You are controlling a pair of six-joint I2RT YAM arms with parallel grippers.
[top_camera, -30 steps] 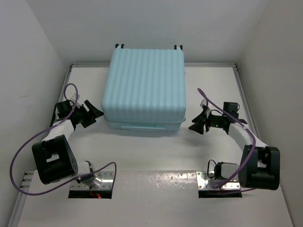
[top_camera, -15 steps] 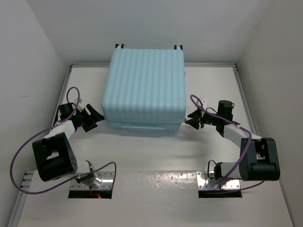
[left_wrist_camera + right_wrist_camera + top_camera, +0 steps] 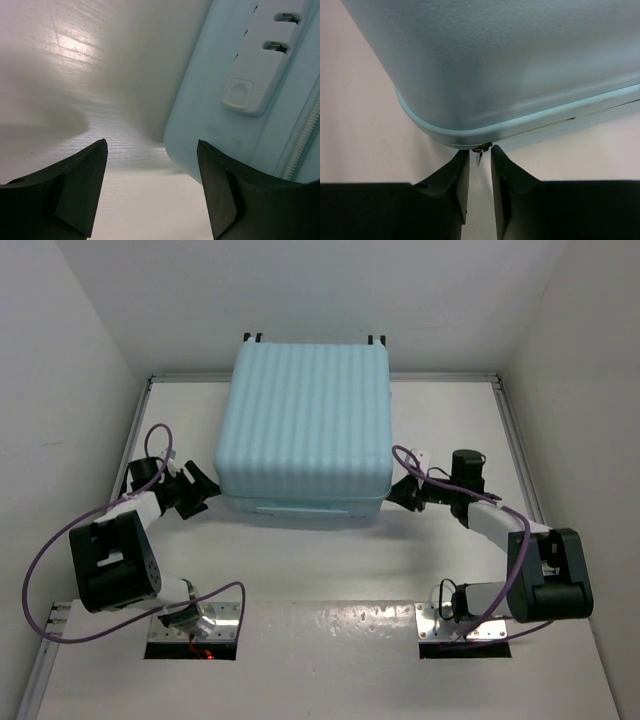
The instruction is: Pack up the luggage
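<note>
The luggage (image 3: 305, 420) is a pale aqua ribbed hard-shell suitcase lying closed at the back middle of the table. My left gripper (image 3: 205, 485) is open beside its front left corner. In the left wrist view the gripper (image 3: 151, 145) frames bare table, with the luggage (image 3: 250, 100) and its pale lock (image 3: 260, 55) just to the right. My right gripper (image 3: 395, 490) is at the front right corner. In the right wrist view the gripper (image 3: 480, 150) has its jaws a narrow gap apart, around a small dark zipper pull (image 3: 479, 154) hanging from the luggage's (image 3: 520, 60) seam.
White walls close in the table (image 3: 320, 570) on the left, back and right. Purple cables (image 3: 50, 560) loop off both arms. Two metal mount plates (image 3: 195, 615) sit at the near edge. The suitcase's black wheels (image 3: 252, 337) point to the back wall.
The right arm has moved in toward the luggage. The right gripper has swung left to the front right corner and narrowed its jaws around the zipper pull. The left gripper has lowered a little beside the front left corner.
</note>
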